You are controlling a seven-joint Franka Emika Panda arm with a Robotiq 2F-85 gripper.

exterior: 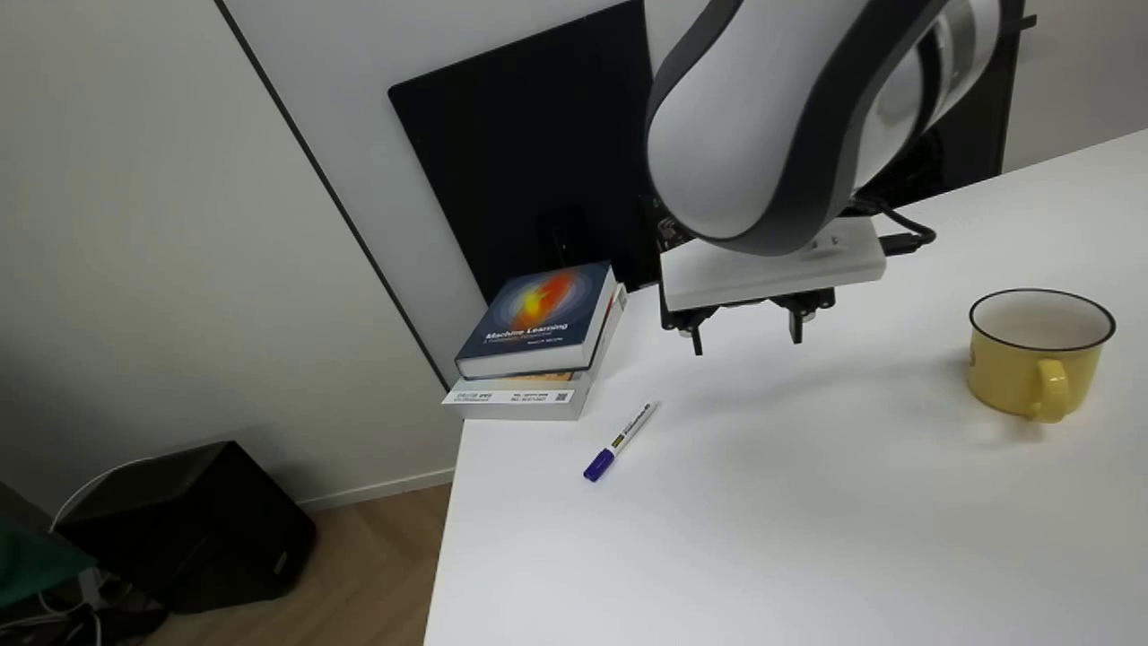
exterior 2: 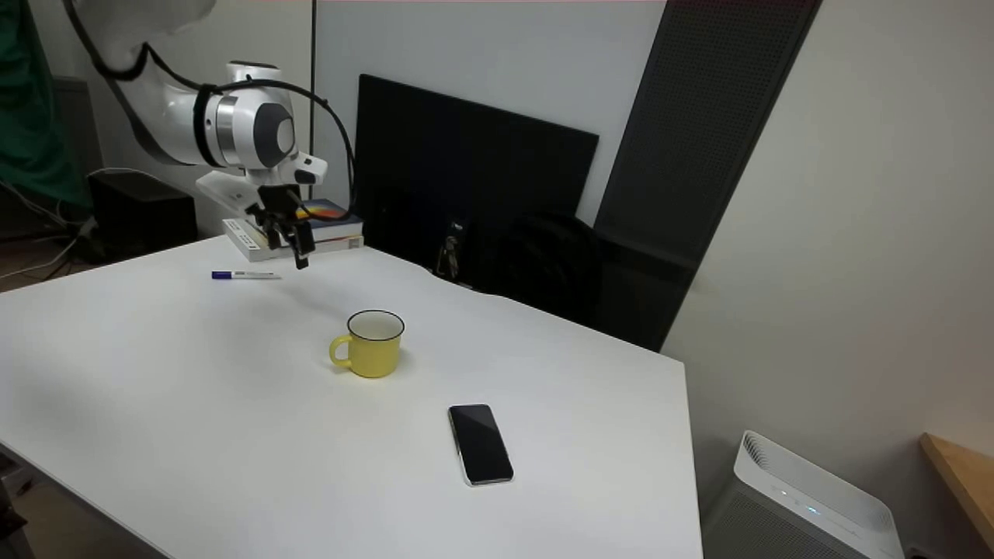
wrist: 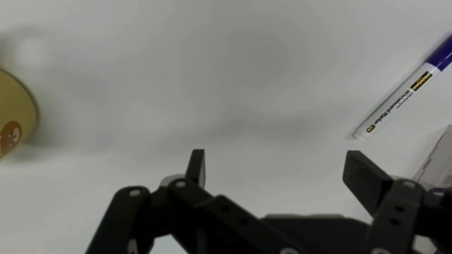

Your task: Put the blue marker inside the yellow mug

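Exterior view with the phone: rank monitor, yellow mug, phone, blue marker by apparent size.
1. Monitor
2. Yellow mug and phone: too alike to rank; phone sits nearer the camera
3. Blue marker

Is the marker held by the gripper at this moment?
No: in the wrist view, the gripper stands open with nothing in its grasp, while the marker lies on the table, off to one side.
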